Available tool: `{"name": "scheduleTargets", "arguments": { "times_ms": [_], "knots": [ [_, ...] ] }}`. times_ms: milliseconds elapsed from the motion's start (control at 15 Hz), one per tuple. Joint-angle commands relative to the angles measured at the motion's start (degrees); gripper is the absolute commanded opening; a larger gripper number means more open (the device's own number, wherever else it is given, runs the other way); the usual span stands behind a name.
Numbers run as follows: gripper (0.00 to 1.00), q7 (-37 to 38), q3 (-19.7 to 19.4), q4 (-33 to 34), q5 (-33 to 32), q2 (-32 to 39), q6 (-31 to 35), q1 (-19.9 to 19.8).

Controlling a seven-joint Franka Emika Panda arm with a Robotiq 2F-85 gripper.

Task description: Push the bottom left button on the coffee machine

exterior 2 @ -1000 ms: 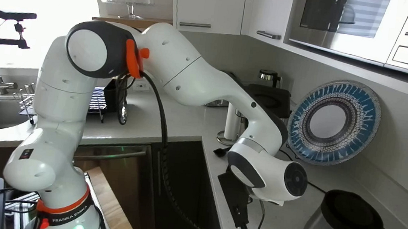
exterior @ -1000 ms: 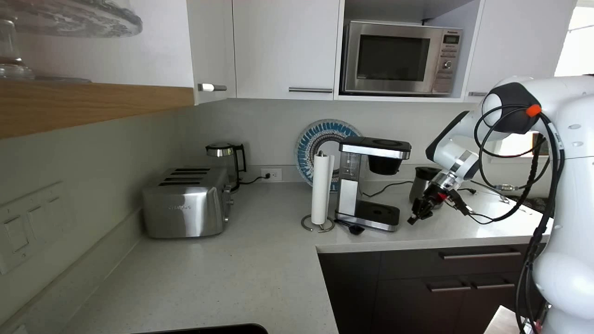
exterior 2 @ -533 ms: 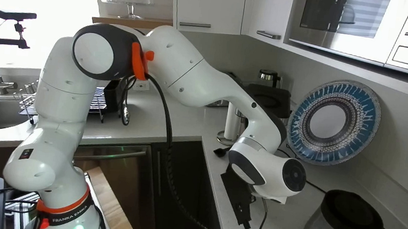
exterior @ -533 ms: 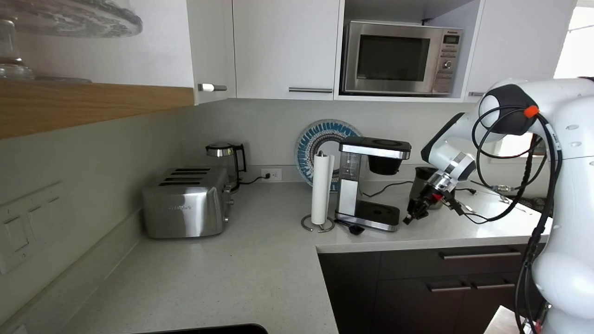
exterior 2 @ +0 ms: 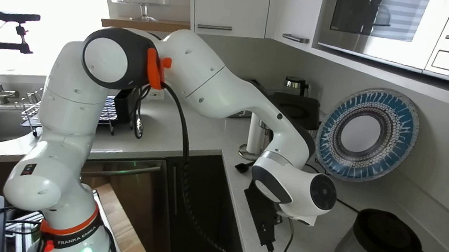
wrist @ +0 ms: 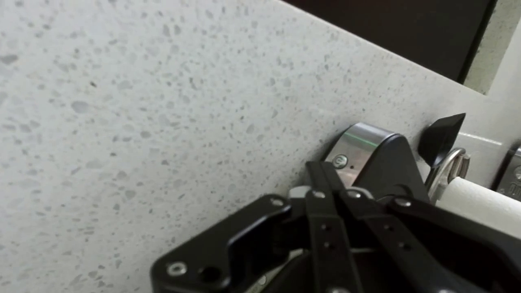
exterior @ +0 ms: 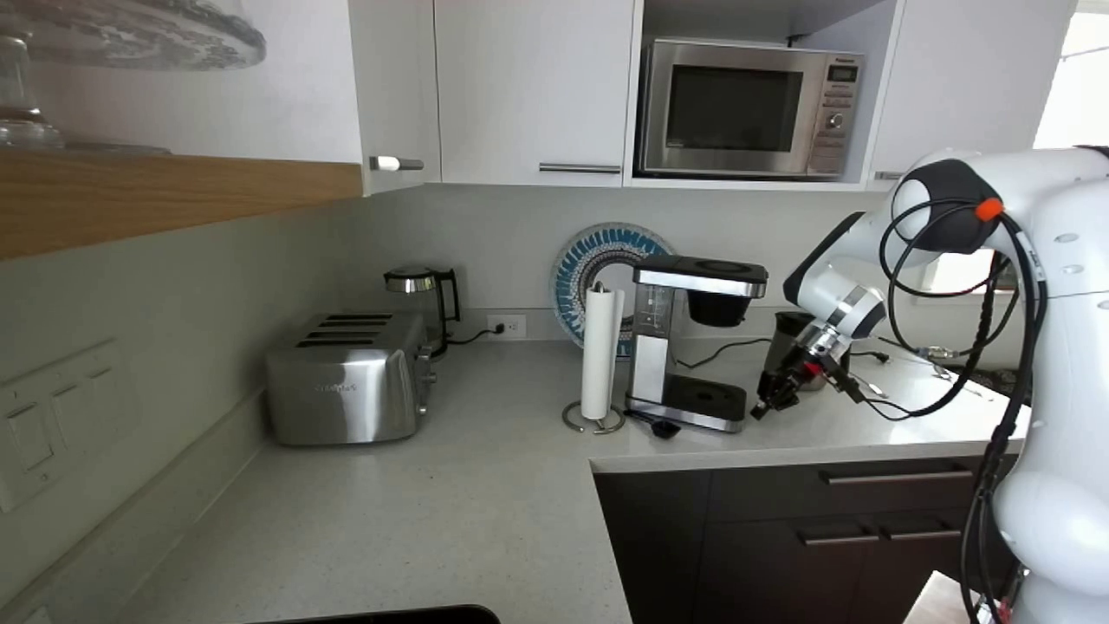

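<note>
Nearest in the wrist view, the pincer (wrist: 322,169) has its two black fingers pressed together, tips side by side. Just past them lies the base of the coffee machine (exterior: 651,360), whose silver edge bears a small round button (wrist: 339,161); whether the tips touch either I cannot tell. The machine stands upright on the pale speckled desk (exterior: 485,520), and in an exterior view the tilted pincer is low, just beside that base. A lidded steel carafe (exterior 2: 379,244) stands near, behind the pincer there. Beyond the base come a small black object (wrist: 441,139), its kind unclear, and an upright white paper-towel roll (exterior: 598,355); both are close to the machine. A round blue-patterned plate (exterior 2: 405,132) leans against the wall (exterior: 494,238) behind. Farther along, well apart from the pincer, sits a steel four-slot toaster (exterior: 342,394), with a glass kettle (exterior: 418,296) just behind it. Above the desk, a Panasonic microwave oven (exterior: 736,108) stands in a niche of the white cupboard (exterior: 537,87).
</note>
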Motion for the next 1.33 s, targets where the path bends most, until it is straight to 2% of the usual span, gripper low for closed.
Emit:
{"name": "scheduleTargets", "arguments": {
  "times_ms": [0, 1267],
  "knots": [
    [0.00, 1.11, 1.17, 0.74, 1.39, 1.24, 1.20, -1.01],
    [0.00, 2.18, 1.94, 1.89, 3.20, 2.91, 2.76, -1.24]
  ]
}}
